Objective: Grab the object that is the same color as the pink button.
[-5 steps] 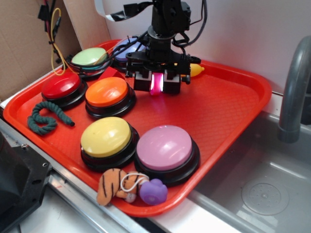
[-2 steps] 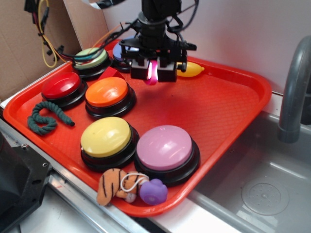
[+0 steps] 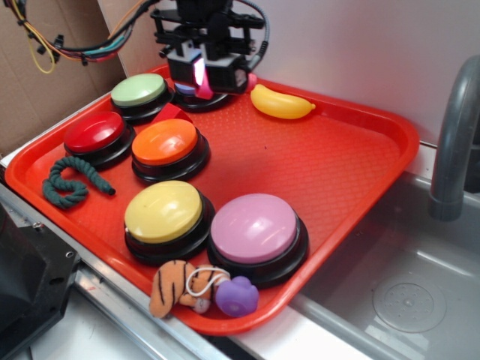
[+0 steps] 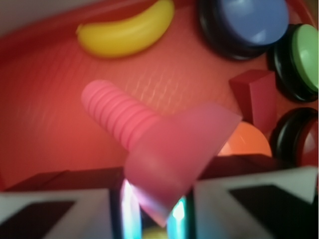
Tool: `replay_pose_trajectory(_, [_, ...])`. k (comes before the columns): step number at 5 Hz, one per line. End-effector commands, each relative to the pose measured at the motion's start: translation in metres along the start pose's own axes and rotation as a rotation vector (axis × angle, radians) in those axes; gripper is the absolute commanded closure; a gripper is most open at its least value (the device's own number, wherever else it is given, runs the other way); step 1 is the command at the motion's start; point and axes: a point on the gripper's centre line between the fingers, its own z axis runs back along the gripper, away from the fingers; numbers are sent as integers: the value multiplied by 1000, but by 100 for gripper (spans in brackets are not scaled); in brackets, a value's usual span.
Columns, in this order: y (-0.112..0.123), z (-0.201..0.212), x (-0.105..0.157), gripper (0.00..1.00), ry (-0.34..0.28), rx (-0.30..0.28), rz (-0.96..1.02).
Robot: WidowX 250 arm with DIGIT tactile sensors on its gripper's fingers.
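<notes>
The pink toy bolt point(image 4: 164, 149), the object, hangs in the air above the tray's middle rear, and my gripper point(image 3: 200, 77) is shut on its flat head. Its ribbed shaft point(image 4: 114, 114) sticks out away from the jaws in the wrist view. In the exterior view a small pink strip of the bolt point(image 3: 199, 73) shows between the fingers, and the shaft's end shows at the gripper's right side. The pink button point(image 3: 253, 229), a pale mauve dome on a black base, sits at the tray's near side, far from the gripper.
A red tray point(image 3: 337, 172) carries green point(image 3: 139, 90), red point(image 3: 95, 133), orange point(image 3: 166, 142), yellow point(image 3: 163, 212) and blue point(image 4: 251, 20) buttons. A yellow banana point(image 3: 281, 103), red block point(image 4: 256, 97), green rope point(image 3: 69, 182), striped plush point(image 3: 171, 287) and purple toy point(image 3: 238, 296) lie there too. A sink point(image 3: 405, 292) and grey pipe point(image 3: 454, 135) are on the right.
My gripper has risen and moved a little to the left with the pink bolt in it.
</notes>
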Motion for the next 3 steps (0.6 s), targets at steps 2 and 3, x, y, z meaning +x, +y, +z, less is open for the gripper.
replay_pose_trajectory(2, [29,52,-26,100,-24,-40,-138])
replay_pose_trajectory(3, [36,54,-24,100,-14,-40,-110])
